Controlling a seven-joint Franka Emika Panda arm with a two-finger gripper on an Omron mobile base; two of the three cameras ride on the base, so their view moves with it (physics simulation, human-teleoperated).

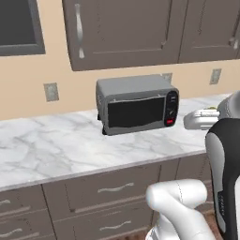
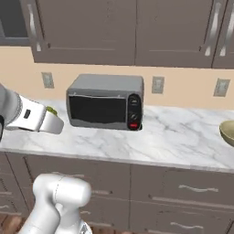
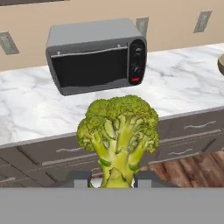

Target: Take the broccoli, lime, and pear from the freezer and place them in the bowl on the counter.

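While the gripper (image 3: 112, 180) was closed on the stem of the broccoli (image 3: 118, 138), it held the vegetable in the air in front of the counter (image 3: 183, 87), facing the toaster oven (image 3: 96, 54); the bowl (image 2: 228, 131) sat far right.

A silver toaster oven (image 1: 137, 104) with a dark glass door and a red button is seen set against a tan wall. Dark brown wall cabinets (image 1: 140, 30) are hung above it, grey outlet plates (image 2: 157, 85) are fixed to either side, and brown drawers (image 2: 183, 187) with silver pulls are ranged below.
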